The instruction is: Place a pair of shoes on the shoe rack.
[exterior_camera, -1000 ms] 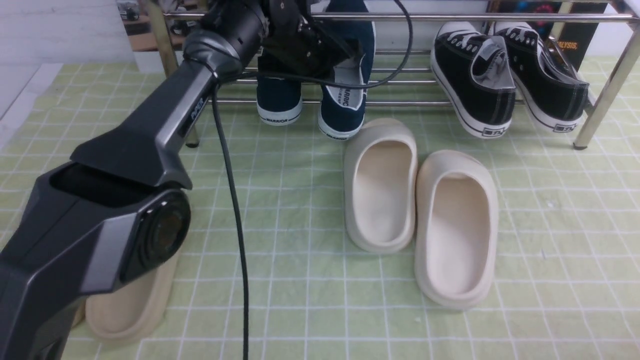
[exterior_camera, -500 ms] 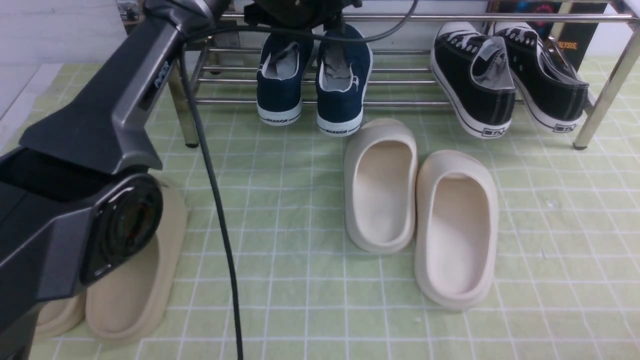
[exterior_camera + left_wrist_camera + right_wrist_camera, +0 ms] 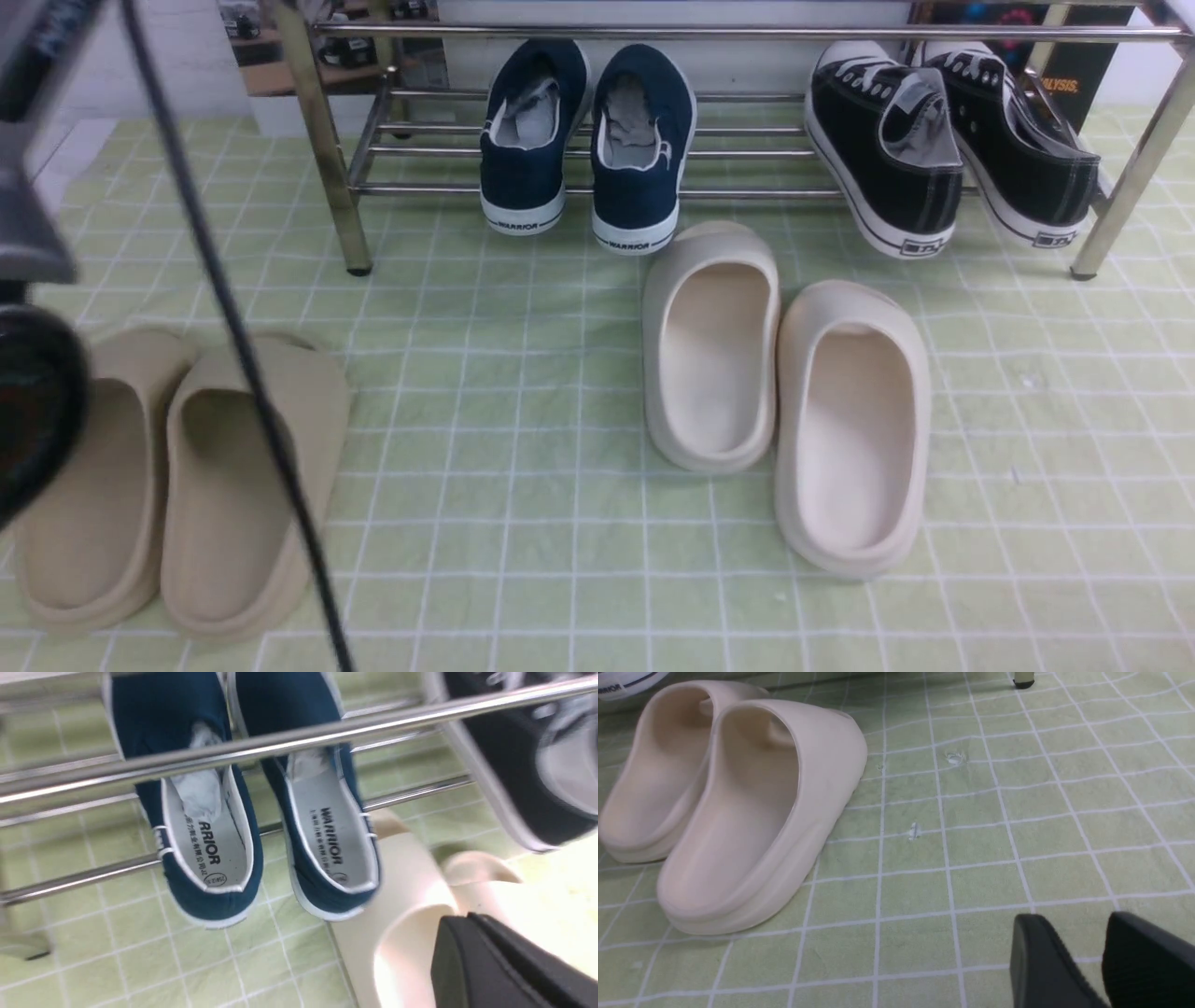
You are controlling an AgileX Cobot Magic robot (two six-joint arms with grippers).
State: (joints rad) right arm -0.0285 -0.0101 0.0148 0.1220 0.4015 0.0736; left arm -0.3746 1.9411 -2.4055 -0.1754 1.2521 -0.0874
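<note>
— Operator: Slippers first, nearest me: the beige pair [image 3: 168, 476] stands mostly exposed now that my left arm [image 3: 37, 411] has swung off toward the frame's edge. Farther back, the pair of shoes [image 3: 588, 140] sits on the shoe rack [image 3: 747, 33], heels overhanging the front bar. Placement looks done.

— Desk: Claws?

— Operator: Left gripper [image 3: 504, 966]: one blurred dark finger showing, but it's shut and empty. Right gripper [image 3: 1101, 961] hangs with fingers slightly apart, empty, above the mat.
</note>
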